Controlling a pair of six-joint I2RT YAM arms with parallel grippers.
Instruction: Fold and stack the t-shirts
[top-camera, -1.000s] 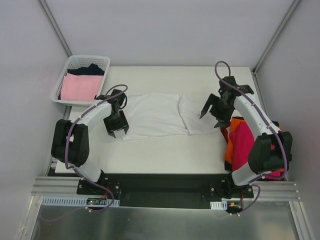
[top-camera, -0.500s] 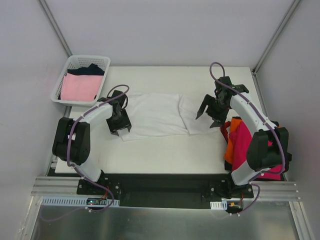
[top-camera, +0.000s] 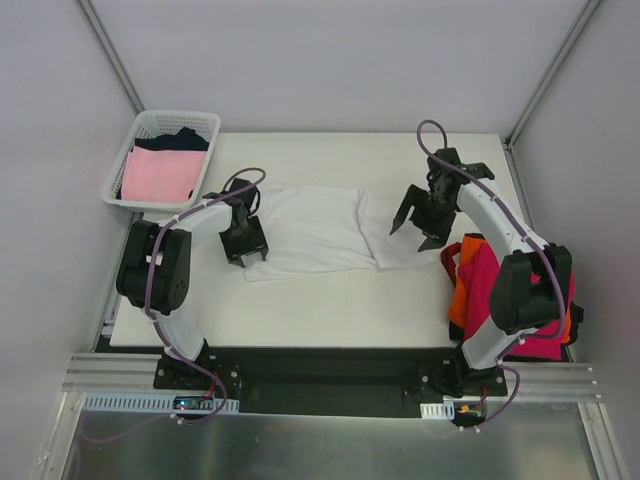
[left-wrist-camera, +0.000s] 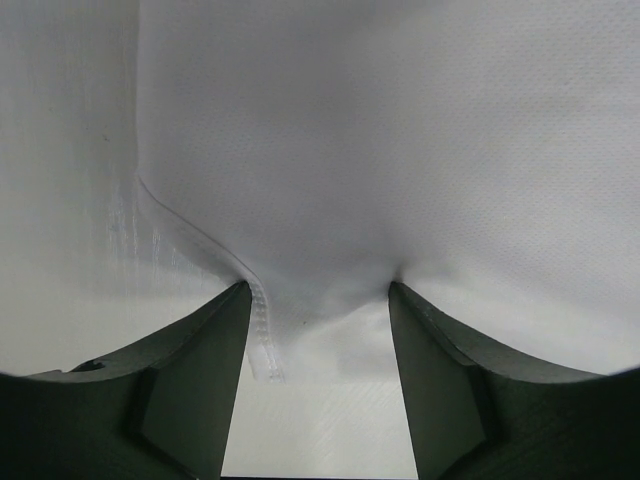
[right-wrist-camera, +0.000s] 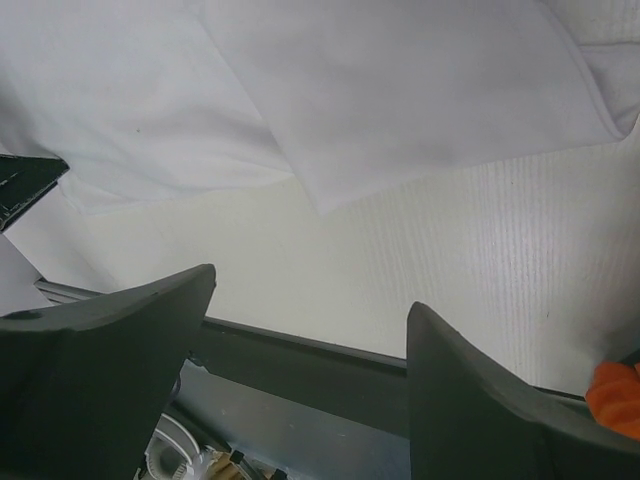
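The spread t-shirt was plain white, with a fine pin-dot weave seen close up. The desk was cream. The basket was a white lattice, and in it were a pale pink shirt and a navy shirt. By the right edge were an orange shirt and a magenta-red shirt. The left pincer and right pincer were black.
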